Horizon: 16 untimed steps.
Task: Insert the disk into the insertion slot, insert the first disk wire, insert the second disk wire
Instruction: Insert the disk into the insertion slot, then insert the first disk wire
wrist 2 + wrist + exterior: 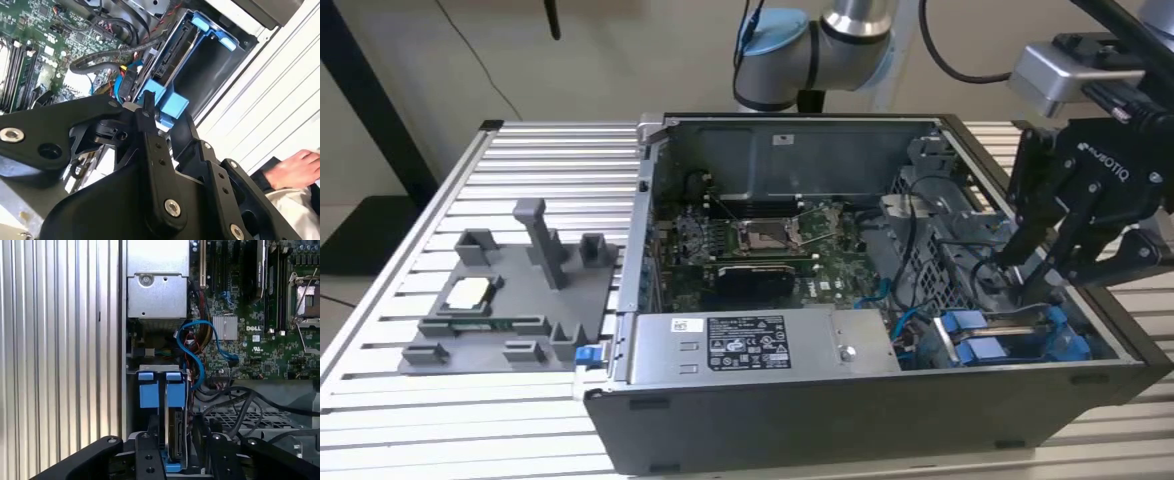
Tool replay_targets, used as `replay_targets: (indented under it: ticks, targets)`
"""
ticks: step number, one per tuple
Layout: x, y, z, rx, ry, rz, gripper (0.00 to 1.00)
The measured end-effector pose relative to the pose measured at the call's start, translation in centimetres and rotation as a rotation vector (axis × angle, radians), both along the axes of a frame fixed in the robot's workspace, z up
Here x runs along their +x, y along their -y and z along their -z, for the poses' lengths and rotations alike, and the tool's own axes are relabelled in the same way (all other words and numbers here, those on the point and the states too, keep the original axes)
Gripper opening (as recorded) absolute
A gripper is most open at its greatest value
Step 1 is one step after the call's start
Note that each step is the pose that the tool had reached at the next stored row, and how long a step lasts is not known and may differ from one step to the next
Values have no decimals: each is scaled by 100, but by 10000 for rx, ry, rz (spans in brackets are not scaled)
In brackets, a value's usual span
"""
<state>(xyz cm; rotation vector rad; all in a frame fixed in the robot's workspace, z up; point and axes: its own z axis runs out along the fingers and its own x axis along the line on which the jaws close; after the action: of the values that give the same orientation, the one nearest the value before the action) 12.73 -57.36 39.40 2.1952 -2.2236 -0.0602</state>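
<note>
disk [175, 432] stands on edge in the insertion slot [150, 369], so step one looks done. the gripper [180, 462] straddles it, jaws apart, clamping nothing. blue cable [195, 340] loops nearby, seemingly unplugged.

Open PC case [854, 425] on slatted bench [440, 400]. Inside: green motherboard [841, 235] with bare CPU socket [763, 235], grey labelled power-supply box [761, 345]. Grey fixture plate [520, 300] beside case, exterior view's left, carries a pale part [467, 293], possibly a chip. Person's hand [295, 167] in second wrist view.
</note>
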Motion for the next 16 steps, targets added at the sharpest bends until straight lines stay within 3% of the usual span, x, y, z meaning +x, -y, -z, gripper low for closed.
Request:
replay_targets:
  ticks: [9, 13, 16]
  targets:
    - [-17, -126, -9, -4, 1, -5, 40]
    - [-23, -146, -37, 4, 5, -24, 40]
    - [-27, -168, -33, 87, 118, -92, 40]
